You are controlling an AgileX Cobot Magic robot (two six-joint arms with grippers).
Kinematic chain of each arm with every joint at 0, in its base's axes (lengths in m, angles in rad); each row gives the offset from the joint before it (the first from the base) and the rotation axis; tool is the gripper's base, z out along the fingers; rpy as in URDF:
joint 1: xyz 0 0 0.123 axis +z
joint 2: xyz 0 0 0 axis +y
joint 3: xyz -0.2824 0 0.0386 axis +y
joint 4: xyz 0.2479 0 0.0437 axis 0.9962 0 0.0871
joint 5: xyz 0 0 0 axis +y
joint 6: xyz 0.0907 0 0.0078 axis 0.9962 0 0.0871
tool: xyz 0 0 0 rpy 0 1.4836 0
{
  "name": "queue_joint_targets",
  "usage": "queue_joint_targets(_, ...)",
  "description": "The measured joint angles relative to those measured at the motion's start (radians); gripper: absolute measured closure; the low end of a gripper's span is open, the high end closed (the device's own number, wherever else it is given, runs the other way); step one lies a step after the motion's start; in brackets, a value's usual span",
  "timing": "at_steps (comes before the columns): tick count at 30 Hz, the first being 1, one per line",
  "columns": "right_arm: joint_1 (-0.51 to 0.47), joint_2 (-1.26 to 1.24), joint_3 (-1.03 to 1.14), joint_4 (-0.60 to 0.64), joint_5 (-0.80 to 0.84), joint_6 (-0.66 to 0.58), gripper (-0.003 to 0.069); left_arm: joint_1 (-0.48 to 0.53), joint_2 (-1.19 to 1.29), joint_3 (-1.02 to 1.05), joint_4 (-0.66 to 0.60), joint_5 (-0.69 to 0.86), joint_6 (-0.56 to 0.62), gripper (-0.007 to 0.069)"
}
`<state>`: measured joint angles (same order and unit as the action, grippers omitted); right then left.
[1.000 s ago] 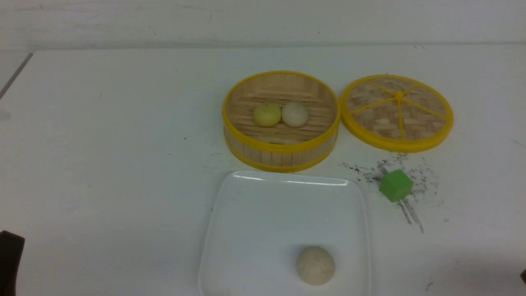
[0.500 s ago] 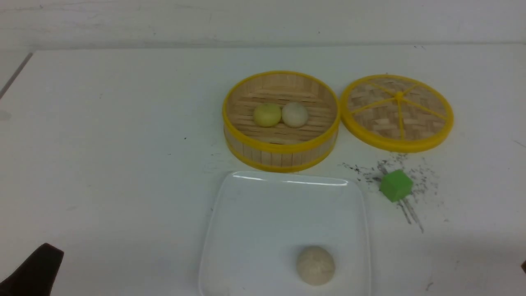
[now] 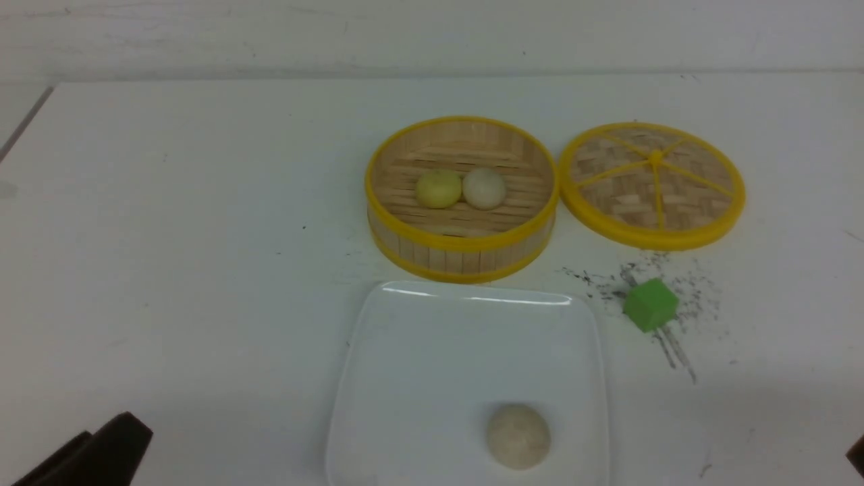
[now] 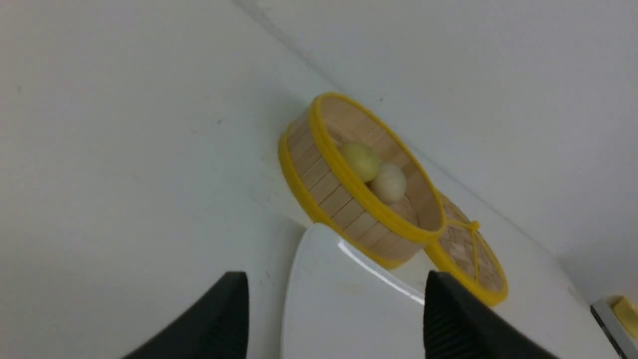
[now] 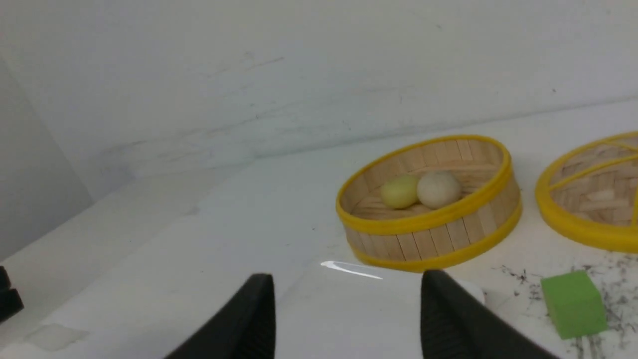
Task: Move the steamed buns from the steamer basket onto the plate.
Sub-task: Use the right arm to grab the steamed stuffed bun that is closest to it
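Two steamed buns, a pale yellow one and an off-white one, lie side by side on the floor of the steamer basket. They also show in the wrist views, the yellow bun beside the off-white bun. The white square plate lies just in front of the basket. My left gripper is open and empty, low at the near left, and one finger shows in the front view. My right gripper is also open and empty, at the near right.
A beige speckled bun sits on the plate's near part. The flat woven lid lies to the right of the basket. A green cube stands among dark scuff marks in front of the lid. A wall runs behind the table.
My left gripper's dark finger has come further into the front view from the bottom left corner, moving right. The buns, basket and plate have not moved.
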<state>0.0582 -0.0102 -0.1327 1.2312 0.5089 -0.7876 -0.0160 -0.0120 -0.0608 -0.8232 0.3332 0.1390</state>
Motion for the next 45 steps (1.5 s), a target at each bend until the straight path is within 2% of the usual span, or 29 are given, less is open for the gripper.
queue_joint_targets(8,0.0,0.194,-0.162,-0.188,0.134,0.006,0.0237,0.0,0.012,-0.094,-0.011,0.054,0.023,0.0148)
queue_joint_targets(12,0.0,0.374,-0.296,-0.276,0.177,0.016,0.0237,0.0,0.115,-0.176,-0.011,0.121,0.084,0.0148)
queue_joint_targets(19,0.0,0.594,-0.536,-0.399,0.203,0.016,0.0237,0.0,0.321,-0.357,-0.011,0.127,0.202,0.0148)
queue_joint_targets(23,0.0,0.712,-0.659,-0.453,0.231,0.016,0.0237,0.0,0.425,-0.439,-0.011,0.131,0.229,0.016)
queue_joint_targets(29,0.0,0.84,-0.777,-0.461,0.297,0.008,0.0237,0.0,0.458,-0.468,-0.011,0.154,0.292,0.0186)
queue_joint_targets(38,0.0,0.906,-0.838,-0.409,0.346,-0.131,0.024,0.0,0.463,-0.469,-0.013,0.129,0.451,0.0235)
queue_joint_targets(45,0.0,0.906,-0.839,-0.327,0.412,-0.183,0.024,0.0,0.463,-0.469,-0.033,0.093,0.468,0.0267)
